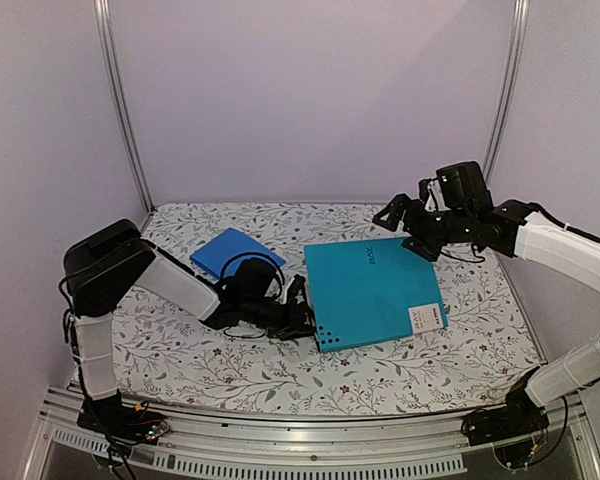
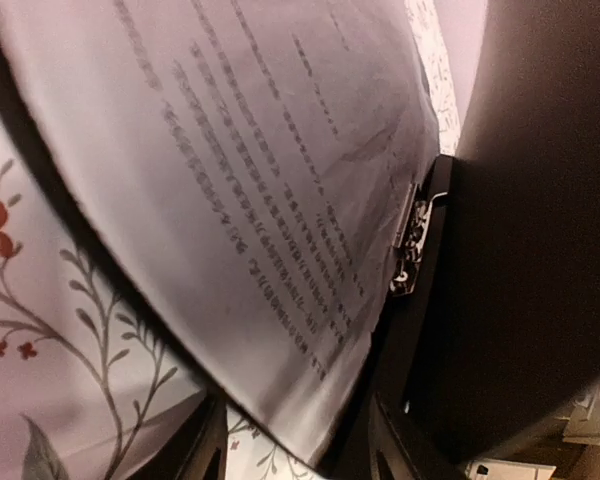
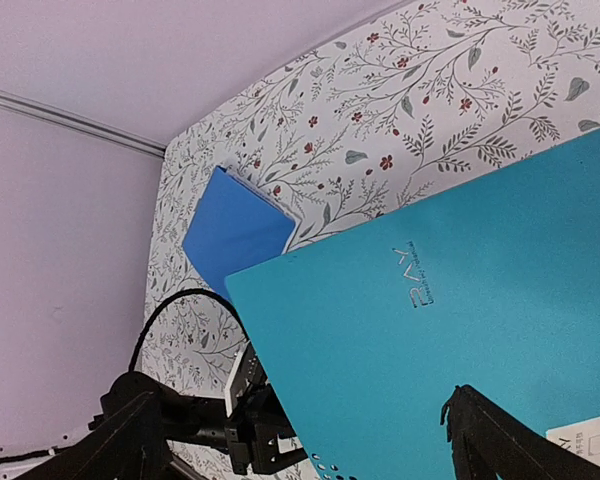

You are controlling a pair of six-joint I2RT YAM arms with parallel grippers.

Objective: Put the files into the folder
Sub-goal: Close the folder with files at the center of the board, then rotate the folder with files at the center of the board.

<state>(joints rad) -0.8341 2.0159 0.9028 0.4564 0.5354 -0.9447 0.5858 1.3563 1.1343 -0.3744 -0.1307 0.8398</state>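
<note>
The files lie inside the folder on the worktop, so the left gripper, about half open, should ease them flush against the clip while the spread right gripper hovers above.

Left arm lies low across the left half of the tabletop, barring approach from the near edge to the blue folder just behind it; left tool sits at the left edge of the teal folder, where a printed sheet and the metal clip crowd its fingers; right tool hangs over the folder's far right corner; bare tabletop shows along the near edge, along the back wall, and in a narrow strip right of the folder.
</note>
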